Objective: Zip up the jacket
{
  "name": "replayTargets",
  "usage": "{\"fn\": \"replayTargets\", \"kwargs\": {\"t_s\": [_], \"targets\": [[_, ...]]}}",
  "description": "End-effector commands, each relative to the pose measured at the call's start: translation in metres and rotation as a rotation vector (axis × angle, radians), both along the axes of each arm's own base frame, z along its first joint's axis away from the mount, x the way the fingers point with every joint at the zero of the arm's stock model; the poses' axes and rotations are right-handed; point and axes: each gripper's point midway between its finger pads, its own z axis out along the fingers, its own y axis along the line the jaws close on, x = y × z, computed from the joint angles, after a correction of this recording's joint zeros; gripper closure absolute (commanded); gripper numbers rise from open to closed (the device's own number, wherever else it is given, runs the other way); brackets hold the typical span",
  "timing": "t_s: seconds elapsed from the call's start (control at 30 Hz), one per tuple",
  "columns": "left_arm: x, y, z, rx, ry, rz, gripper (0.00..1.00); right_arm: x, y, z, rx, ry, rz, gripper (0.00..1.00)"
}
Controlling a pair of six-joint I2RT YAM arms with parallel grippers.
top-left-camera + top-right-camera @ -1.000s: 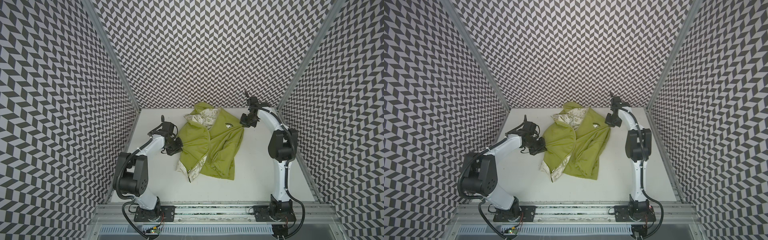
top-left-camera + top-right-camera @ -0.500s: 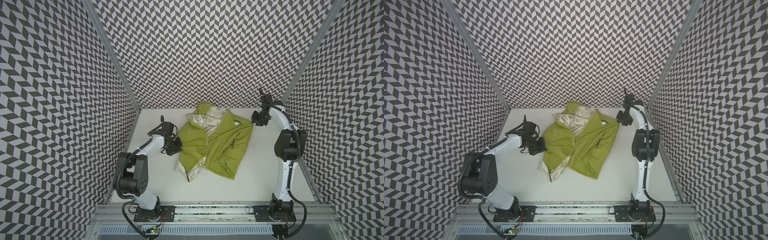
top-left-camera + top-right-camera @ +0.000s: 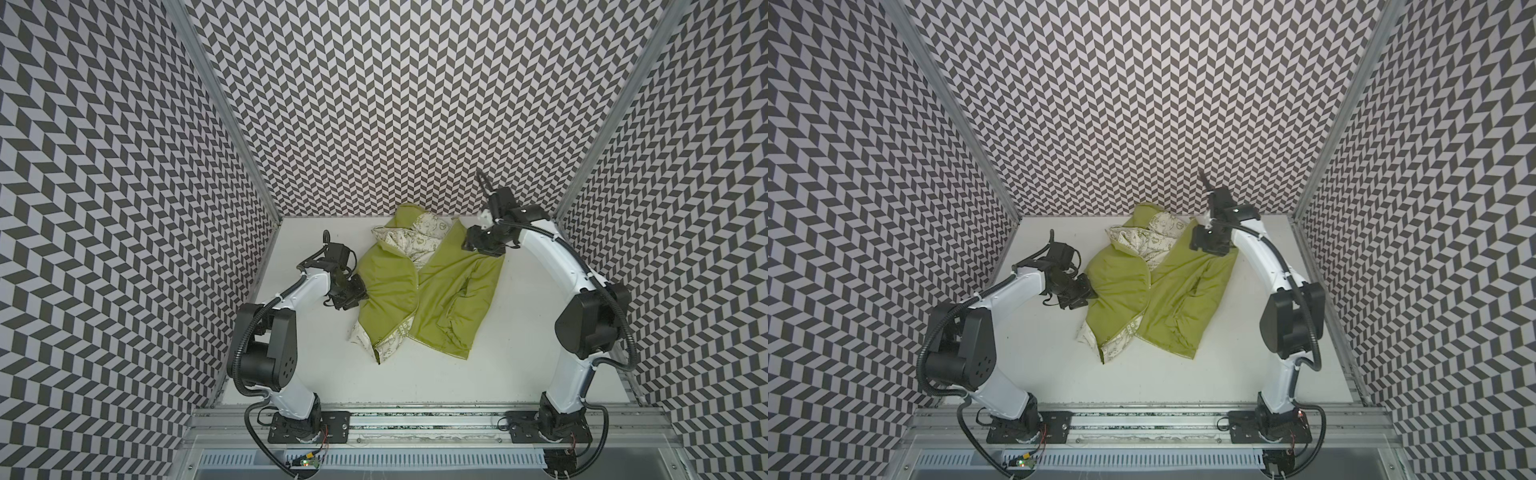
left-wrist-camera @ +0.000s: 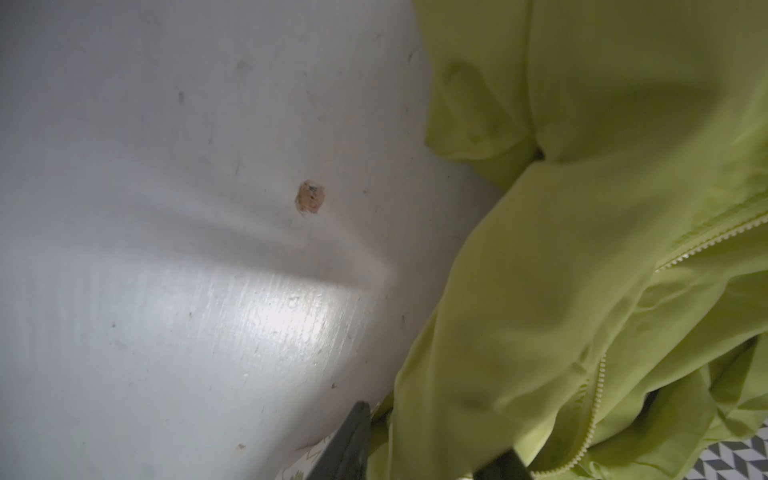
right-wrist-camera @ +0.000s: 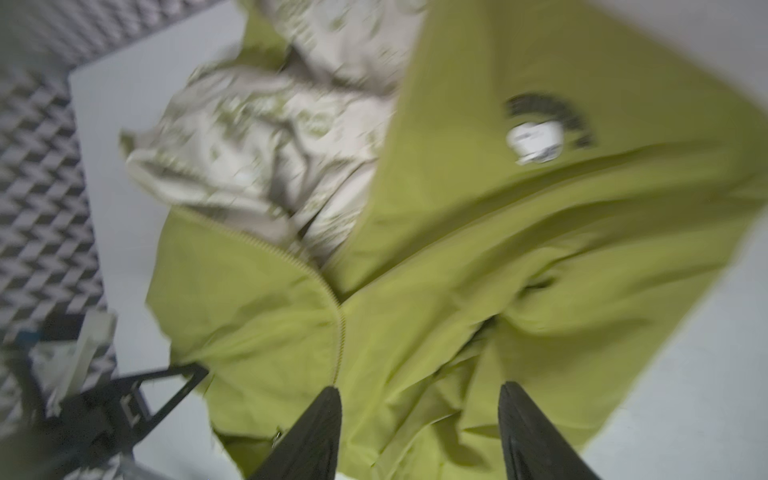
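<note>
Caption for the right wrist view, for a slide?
Right claw open over the unzipped green jacket, logo and printed lining showing.

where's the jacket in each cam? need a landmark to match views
Top view: jacket at table centre.
Top view: jacket at centre too.
Left wrist: jacket fills the picture's right side.
Right wrist: jacket fills most of it, blurred.
Landmark: zipper edge, seen in all four.
</note>
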Motion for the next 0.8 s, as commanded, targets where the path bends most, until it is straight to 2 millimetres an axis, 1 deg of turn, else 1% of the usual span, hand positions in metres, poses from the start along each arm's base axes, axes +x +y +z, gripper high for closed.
{"fn": "replayTargets", "kwargs": {"t_s": [0.0,0.1,0.17,0.27,0.4,0.57,0.67,0.77], "targets": [[-0.004,-0.005,-0.003,0.023,0.006,-0.007,0.48,-0.033,0.055,-0.036,0.051,0.111,0.109,0.38],[-0.009,-0.011,-0.010,0.030,0.016,-0.026,0.49,-0.046,0.081,-0.061,0.059,0.167,0.138,0.38],[-0.012,-0.015,-0.013,0.030,0.021,-0.032,0.54,-0.049,0.087,-0.078,0.041,0.204,0.136,0.38],[-0.015,-0.017,-0.017,0.022,0.024,-0.030,0.66,-0.049,0.088,-0.098,0.011,0.232,0.121,0.38],[-0.017,-0.019,-0.020,0.013,0.028,-0.032,0.76,-0.047,0.092,-0.114,-0.018,0.248,0.117,0.38],[-0.017,-0.020,-0.019,0.010,0.024,-0.041,0.81,-0.049,0.092,-0.136,-0.058,0.284,0.107,0.43],[-0.018,-0.020,-0.020,0.006,0.027,-0.045,0.83,-0.049,0.094,-0.145,-0.058,0.274,0.101,0.46],[-0.019,-0.021,-0.021,0.001,0.029,-0.051,0.83,-0.049,0.097,-0.151,-0.070,0.273,0.103,0.51]]}}
